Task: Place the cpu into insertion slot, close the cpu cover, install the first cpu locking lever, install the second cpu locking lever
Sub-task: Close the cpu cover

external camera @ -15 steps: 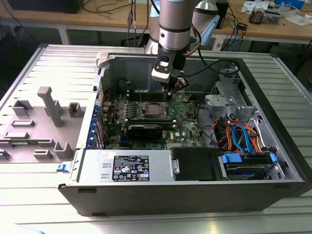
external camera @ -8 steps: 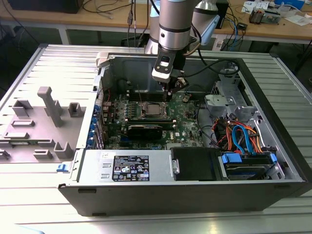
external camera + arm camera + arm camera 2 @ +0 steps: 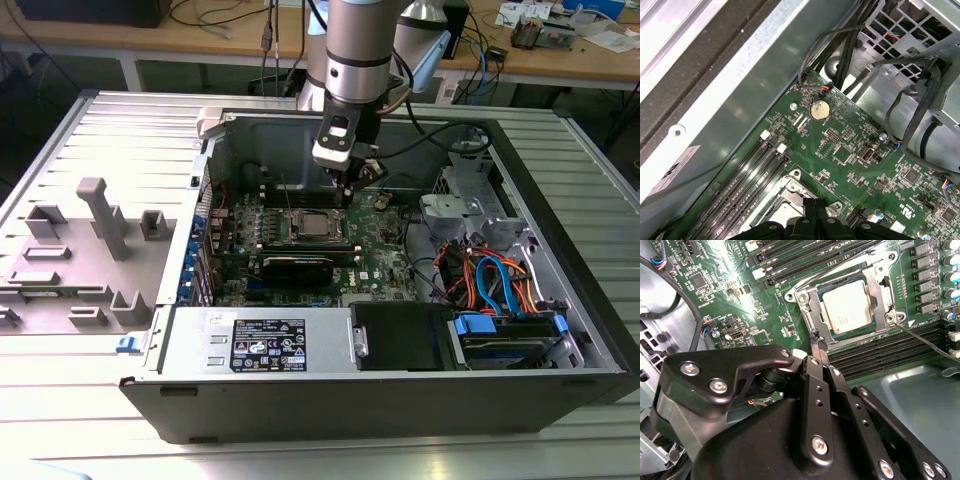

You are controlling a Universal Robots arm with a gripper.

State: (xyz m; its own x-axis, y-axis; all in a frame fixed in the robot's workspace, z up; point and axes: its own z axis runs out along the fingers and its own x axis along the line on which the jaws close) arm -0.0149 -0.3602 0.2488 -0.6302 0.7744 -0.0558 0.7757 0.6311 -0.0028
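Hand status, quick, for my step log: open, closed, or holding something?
The hand: closed, fingertips together beside the cpu cover; they pinch nothing.

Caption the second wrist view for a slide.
Shut gripper near a corner of the cpu cover, which lies closed over the seated cpu on the green motherboard.

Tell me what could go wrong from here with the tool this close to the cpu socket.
1. The tool tip sits at the edge of the cpu cover, beside the memory slots; a slip could scrape them or the motherboard.
2. A thin locking lever juts out over those slots and might snag or spring loose.
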